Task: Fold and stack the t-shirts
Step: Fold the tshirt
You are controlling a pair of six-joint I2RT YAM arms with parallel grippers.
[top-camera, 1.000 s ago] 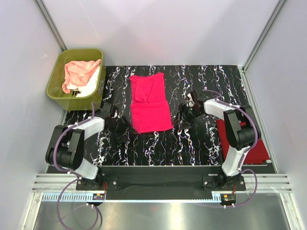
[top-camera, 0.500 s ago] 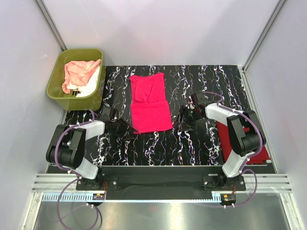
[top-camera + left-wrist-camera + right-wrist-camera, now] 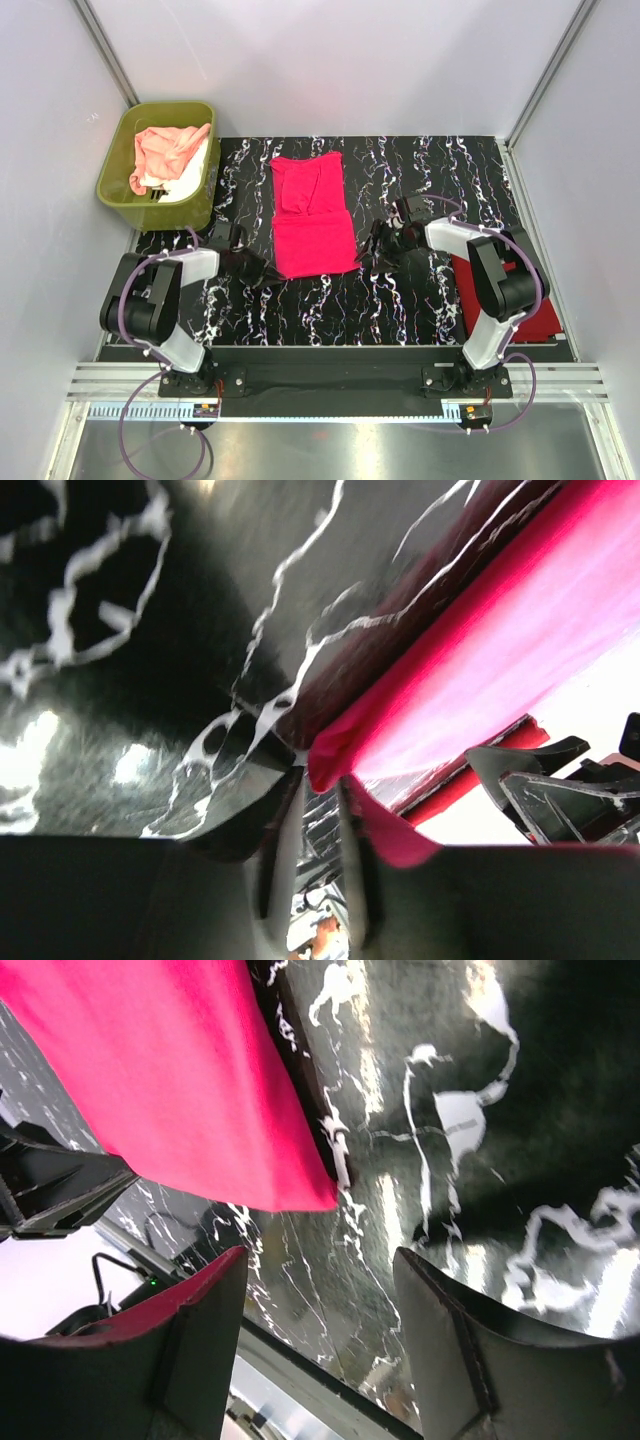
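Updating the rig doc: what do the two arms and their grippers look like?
The left arm and right arm match: bulky black joints, white shells on the links. A thin purple cable loops along each arm and trails past its base. The left gripper and right gripper are black and two-fingered; up close, the right one's fingers are broad and dark.

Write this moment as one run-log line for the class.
hot pink t-shirt: lying flat | left gripper: at near-left corner, grip unclear | right gripper: open, by near-right corner

Plain pale walls (image 3: 330, 60) enclose a glossy black surface (image 3: 400, 300) veined white, with what looks like metal framing (image 3: 300, 383) along its near edge.
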